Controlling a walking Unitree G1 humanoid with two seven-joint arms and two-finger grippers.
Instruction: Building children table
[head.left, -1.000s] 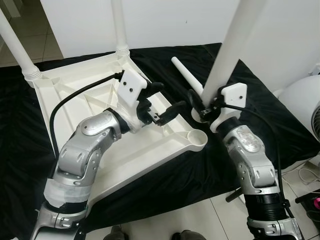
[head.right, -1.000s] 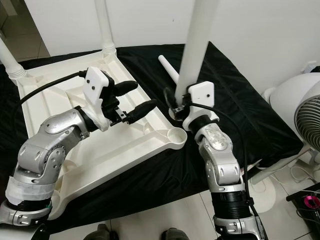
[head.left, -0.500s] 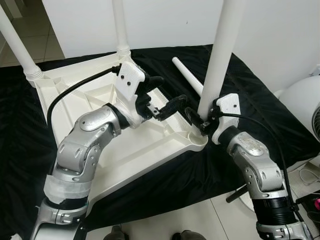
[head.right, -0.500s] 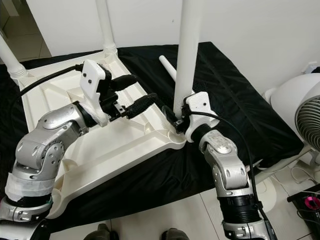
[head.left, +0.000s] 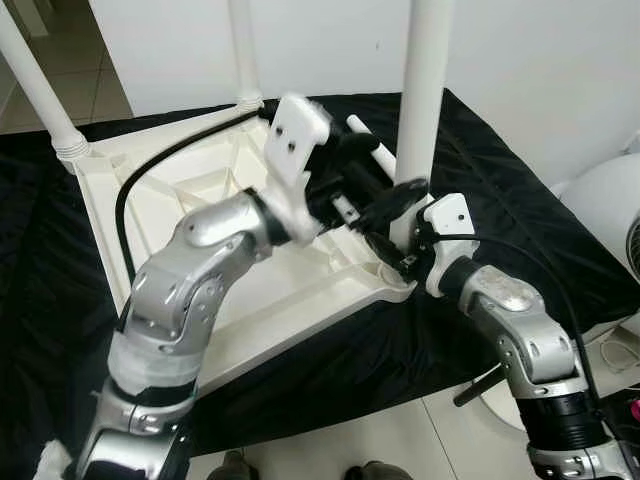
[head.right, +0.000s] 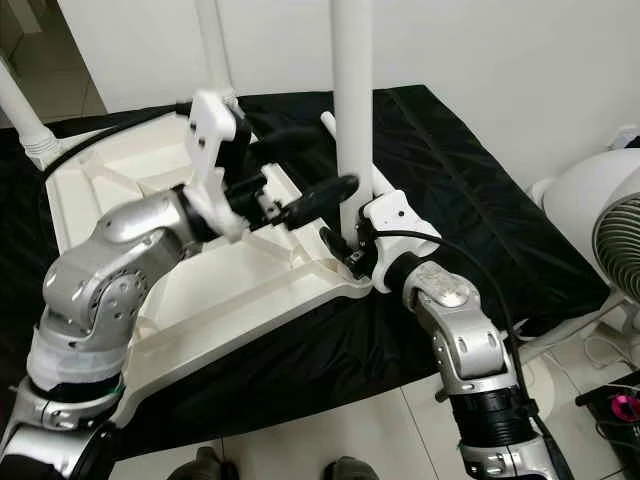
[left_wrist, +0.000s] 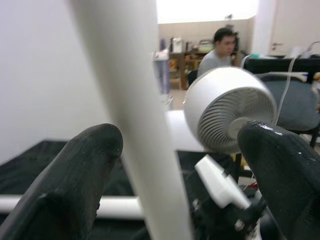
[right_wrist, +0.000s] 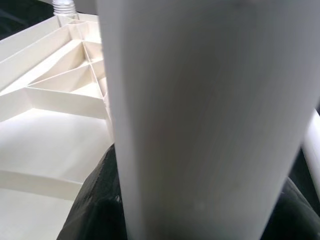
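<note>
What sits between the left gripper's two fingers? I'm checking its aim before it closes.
The upright white table leg stands between the open left gripper's fingers, seen in the left wrist view.

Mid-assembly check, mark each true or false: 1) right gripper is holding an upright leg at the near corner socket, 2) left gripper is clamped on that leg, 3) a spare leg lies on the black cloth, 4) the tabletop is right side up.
1) True. The right gripper grips the upright leg at its base by the corner socket.
2) False. The left gripper is open, its fingers either side of the leg, not closed on it.
3) True. A spare leg lies on the black cloth.
4) False. The tabletop lies upside down, ribs showing.
</note>
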